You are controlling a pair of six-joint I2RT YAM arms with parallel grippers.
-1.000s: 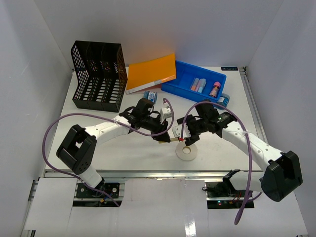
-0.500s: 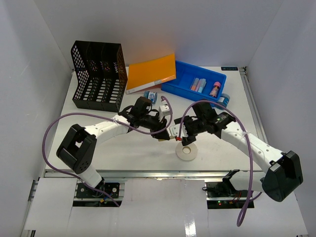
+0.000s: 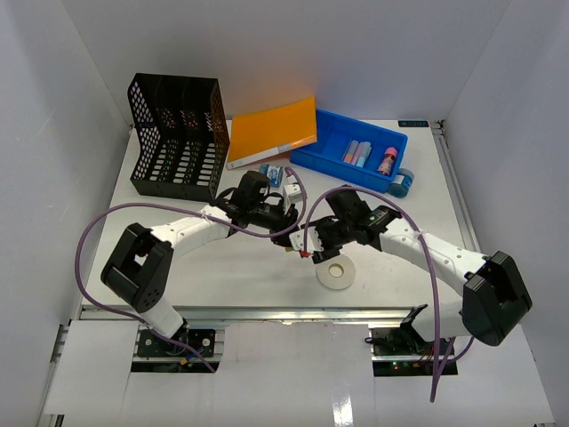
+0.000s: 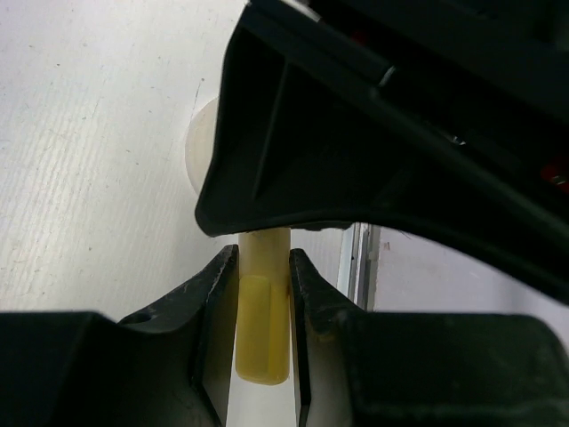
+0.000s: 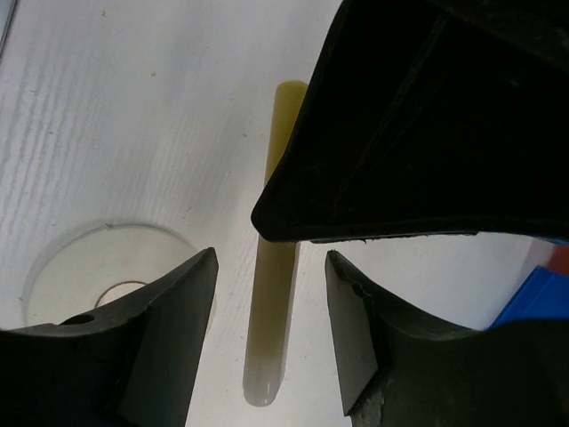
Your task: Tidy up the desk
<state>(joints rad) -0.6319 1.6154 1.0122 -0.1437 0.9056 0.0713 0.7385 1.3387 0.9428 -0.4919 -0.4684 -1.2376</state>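
Surface point(image 3: 222, 285): white, under both arms. Labels on bottles point(image 3: 360, 151) in blue tray point(image 3: 324, 167) unreadably small. Left gripper point(image 3: 288, 244) clamped yellow stick point(image 4: 263, 338); right gripper point(image 5: 269, 329) half-open, straddling stick; arms meeting mid-surface.

Inventory of objects, by kind.
One bench point(image 3: 231, 267) carries one black mesh file rack point(image 3: 175, 138), one orange folder point(image 3: 276, 129), one blue tray point(image 3: 331, 166), one white tape roll point(image 3: 336, 274), one yellow stick point(image 4: 262, 338) and two loose small blue items point(image 3: 404, 181); the tray holds at least three small tubes point(image 3: 388, 160).
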